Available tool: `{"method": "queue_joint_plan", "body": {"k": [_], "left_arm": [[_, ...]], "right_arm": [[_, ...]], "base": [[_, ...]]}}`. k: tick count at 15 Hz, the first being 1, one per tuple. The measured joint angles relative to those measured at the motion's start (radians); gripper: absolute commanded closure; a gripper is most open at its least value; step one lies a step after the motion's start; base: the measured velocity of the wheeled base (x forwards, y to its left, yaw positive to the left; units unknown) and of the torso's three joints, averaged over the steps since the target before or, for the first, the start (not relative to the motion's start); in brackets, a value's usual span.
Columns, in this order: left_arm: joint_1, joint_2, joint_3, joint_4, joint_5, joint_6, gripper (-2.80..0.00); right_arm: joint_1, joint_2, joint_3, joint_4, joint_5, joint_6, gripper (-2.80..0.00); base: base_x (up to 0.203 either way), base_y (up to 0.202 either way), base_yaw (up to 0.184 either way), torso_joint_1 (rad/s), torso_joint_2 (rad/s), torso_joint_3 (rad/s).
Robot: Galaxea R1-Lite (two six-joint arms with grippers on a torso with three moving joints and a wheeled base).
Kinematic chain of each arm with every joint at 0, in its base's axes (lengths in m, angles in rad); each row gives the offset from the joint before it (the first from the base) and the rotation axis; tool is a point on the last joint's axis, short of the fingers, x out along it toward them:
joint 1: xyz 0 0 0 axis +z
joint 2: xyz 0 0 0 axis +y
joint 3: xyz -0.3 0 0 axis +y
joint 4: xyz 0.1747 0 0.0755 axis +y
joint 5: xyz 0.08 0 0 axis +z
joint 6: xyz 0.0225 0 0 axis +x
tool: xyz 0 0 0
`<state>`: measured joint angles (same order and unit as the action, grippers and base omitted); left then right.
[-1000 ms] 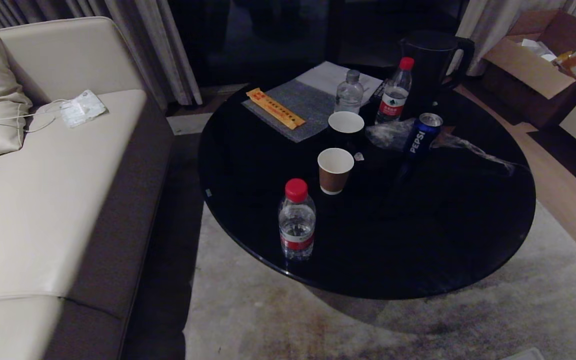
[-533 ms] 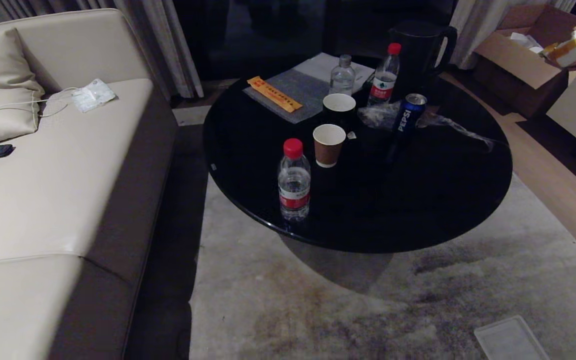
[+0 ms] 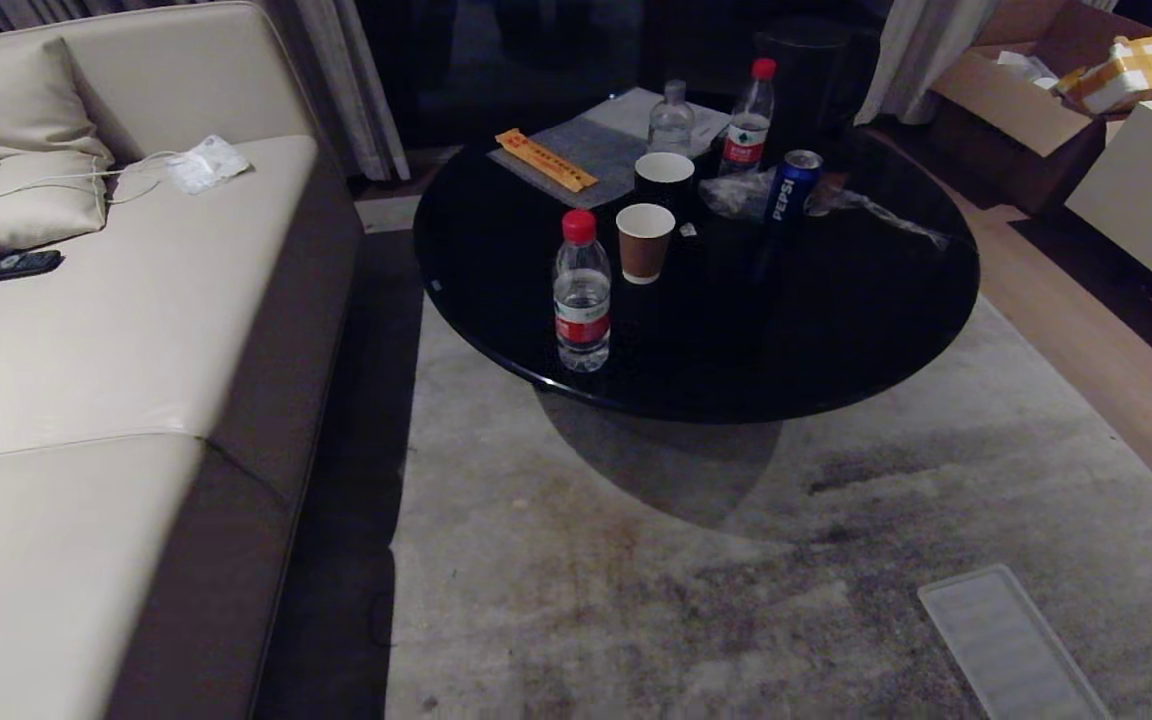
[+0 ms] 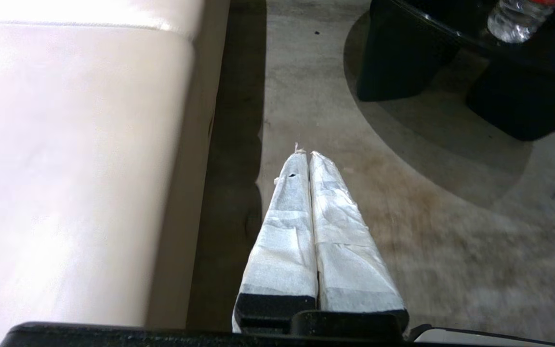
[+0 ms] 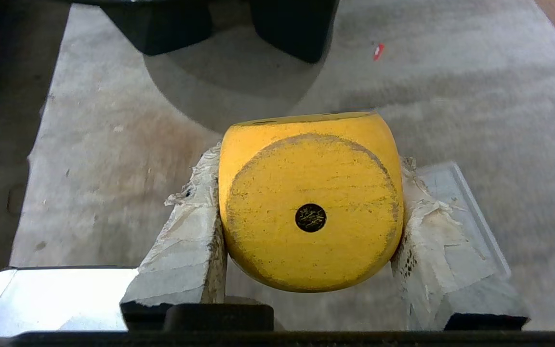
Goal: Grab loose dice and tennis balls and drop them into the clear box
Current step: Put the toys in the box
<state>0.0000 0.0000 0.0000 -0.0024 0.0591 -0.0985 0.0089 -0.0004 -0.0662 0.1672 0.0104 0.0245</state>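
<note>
A dim living room seen from above, described from left to right around a round black coffee table. Left of the table runs a cream sofa. In the left wrist view, the left gripper hangs over the rug between sofa and table base, its two taped fingers pressed together with nothing between them. On the table stand a red-capped water bottle, a brown paper cup and a Pepsi can. In front of the table and to its right, a flat ribbed clear lid lies on the rug. The right gripper clamps the yellow die from both sides, one-pip face toward the camera, above the rug in front of the table base. No clear box and no tennis balls are in view. The likely risk: the soft, rounded die could slip from the taped pads while the robot travels, or be released onto the lid if that is mistaken for the box.
</note>
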Motion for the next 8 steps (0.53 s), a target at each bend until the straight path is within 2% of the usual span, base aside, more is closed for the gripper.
{"method": "queue_joint_plan", "body": {"k": [8], "left_arm": [[0.000,0.000,0.000,0.000,0.000,-0.001,0.00]], "right_arm": [[0.000,0.000,0.000,0.000,0.000,0.000,0.00]], "base": [[-0.183,0.000,-0.002,0.002,0.00,0.004]]}}
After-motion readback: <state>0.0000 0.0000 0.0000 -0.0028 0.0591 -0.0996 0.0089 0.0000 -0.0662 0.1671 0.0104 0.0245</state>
